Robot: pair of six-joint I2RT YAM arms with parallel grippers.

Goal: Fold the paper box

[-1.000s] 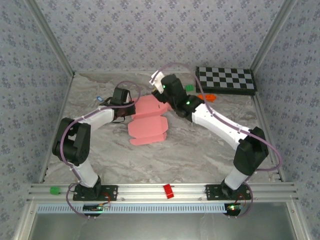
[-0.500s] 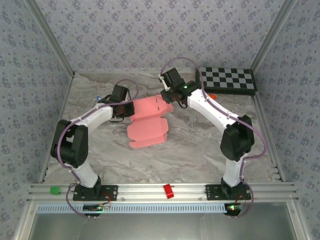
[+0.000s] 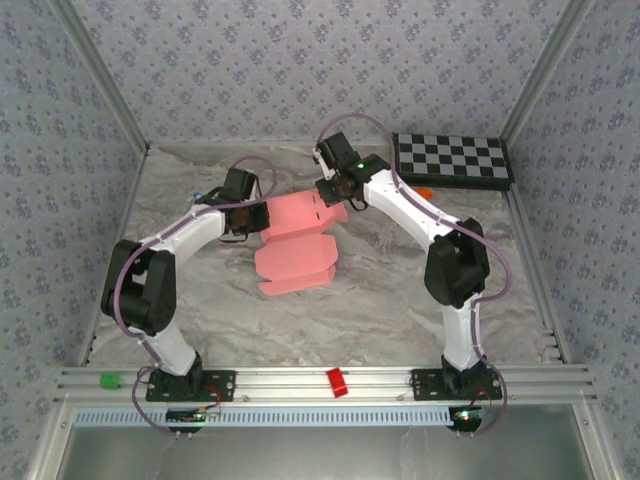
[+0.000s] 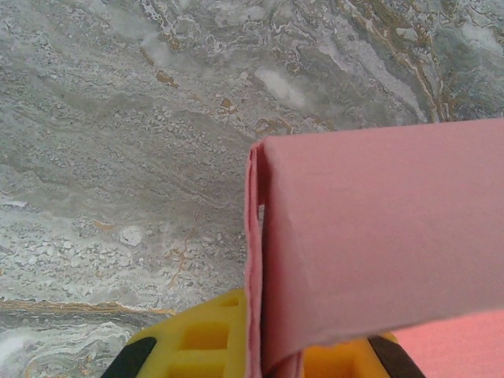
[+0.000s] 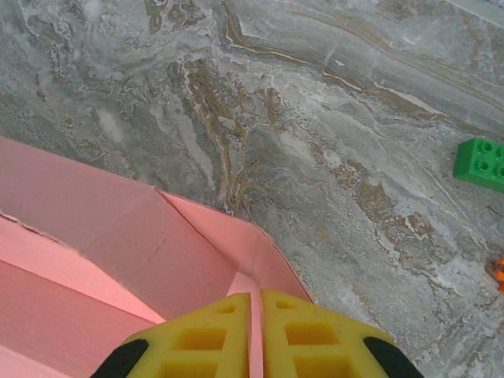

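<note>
Your R fingers (image 5: 307,342) are closing above a far-right flap of the paper box (image 3: 295,245). L fingers (image 4: 201,342) look clamped on its left edge, partly hidden. Box sits approx. mid counter (image 3: 380,310).

Top external cam high above and behind arm bases (image 3: 185,383), tilted down over whole marble table (image 3: 380,300), left wrist cam v. close, facing down at paper box (image 4: 378,236) edge, right wrist cam close over box corner, all 3 views share box and marble
</note>
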